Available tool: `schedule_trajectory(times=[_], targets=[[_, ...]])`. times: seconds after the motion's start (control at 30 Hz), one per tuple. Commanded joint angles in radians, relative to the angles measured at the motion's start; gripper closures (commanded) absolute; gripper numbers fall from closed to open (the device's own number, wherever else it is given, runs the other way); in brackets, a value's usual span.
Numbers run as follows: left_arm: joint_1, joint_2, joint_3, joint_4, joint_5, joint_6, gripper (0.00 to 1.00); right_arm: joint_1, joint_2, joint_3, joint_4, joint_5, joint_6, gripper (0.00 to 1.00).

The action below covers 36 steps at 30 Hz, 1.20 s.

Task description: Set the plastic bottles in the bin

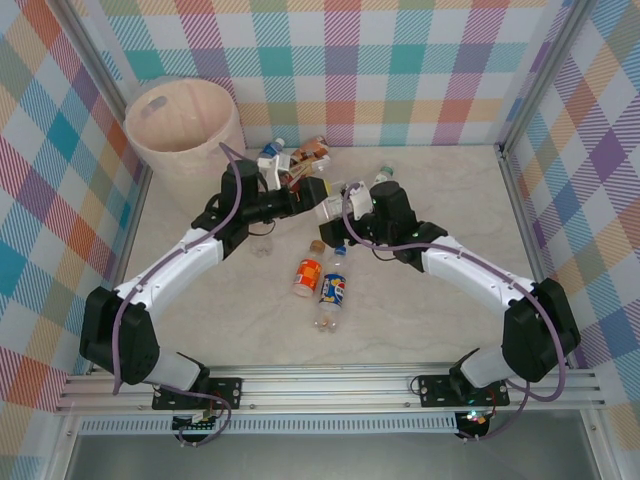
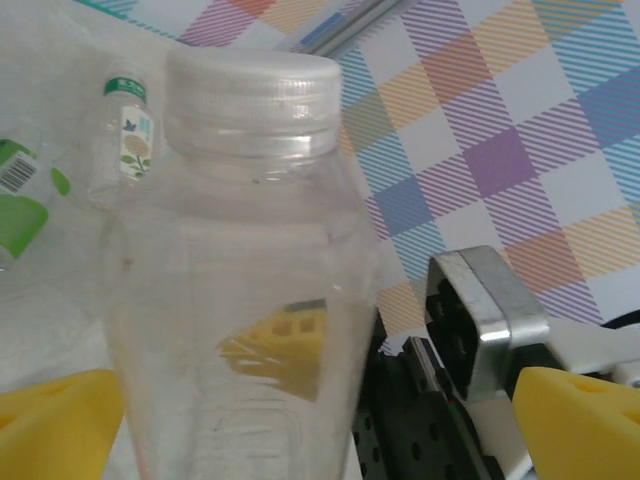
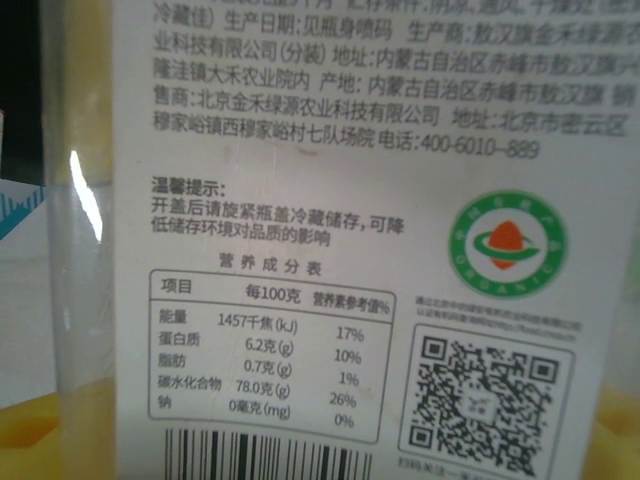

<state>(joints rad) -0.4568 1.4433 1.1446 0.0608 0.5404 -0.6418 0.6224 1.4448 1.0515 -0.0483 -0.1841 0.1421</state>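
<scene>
Pinches white-labelled bottle in right gripper, holds left gripper spread; leaves most bottles heaped outside bin

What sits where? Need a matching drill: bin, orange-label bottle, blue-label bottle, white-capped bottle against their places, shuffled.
Things:
1. bin
2. orange-label bottle
3. blue-label bottle
4. white-capped bottle

Places:
a. lying mid-table, right one of a pair
b. between the left claw's open jaws
c. far-left corner of the table
d. lying mid-table, left one of a pair

Pairs: 1-c, 2-d, 3-a, 4-b
</scene>
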Motion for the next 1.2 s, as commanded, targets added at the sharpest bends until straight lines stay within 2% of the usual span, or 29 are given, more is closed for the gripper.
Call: schedule_trajectory(times=[0.0,0.07,0.17,0.27,0.4,0.53,0.63,0.8,0.87,0.93,1.17], targets=[[-0.008,0.019,0.058,-0.139,-0.111,0.08,0.0,0.003,-0.023,0.019,0.017,-0.076,-0.028,0.38],[-0.007,0.037,0.073,-0.18,-0.129,0.097,0.0,0.003,-0.03,0.022,0.009,-0.108,-0.045,0.38],[-0.013,0.053,0.089,-0.163,-0.09,0.103,0.0,0.003,-0.025,0.047,-0.039,-0.162,-0.078,0.39],[-0.026,0.064,0.12,-0.204,-0.124,0.131,0.03,0.008,-0.015,0.077,-0.093,-0.195,-0.104,0.39],[-0.031,0.073,0.135,-0.227,-0.149,0.143,0.24,0.008,-0.001,0.11,-0.149,-0.22,-0.124,0.41],[-0.031,0.071,0.134,-0.23,-0.157,0.133,0.37,0.008,0.01,0.136,-0.195,-0.226,-0.147,0.39],[-0.03,0.074,0.134,-0.222,-0.14,0.12,0.43,0.009,0.006,0.137,-0.204,-0.219,-0.154,0.34],[-0.026,0.071,0.134,-0.205,-0.163,0.087,0.47,0.008,-0.023,0.112,-0.172,-0.186,-0.139,0.09],[-0.018,0.068,0.132,-0.198,-0.176,0.07,0.48,0.008,-0.039,0.097,-0.163,-0.172,-0.137,0.04],[-0.011,0.069,0.127,-0.188,-0.182,0.054,0.48,0.008,-0.056,0.085,-0.16,-0.161,-0.136,0.0],[0.033,0.063,0.117,-0.194,-0.213,0.02,0.49,0.008,-0.14,0.012,-0.105,-0.06,-0.142,0.0]])
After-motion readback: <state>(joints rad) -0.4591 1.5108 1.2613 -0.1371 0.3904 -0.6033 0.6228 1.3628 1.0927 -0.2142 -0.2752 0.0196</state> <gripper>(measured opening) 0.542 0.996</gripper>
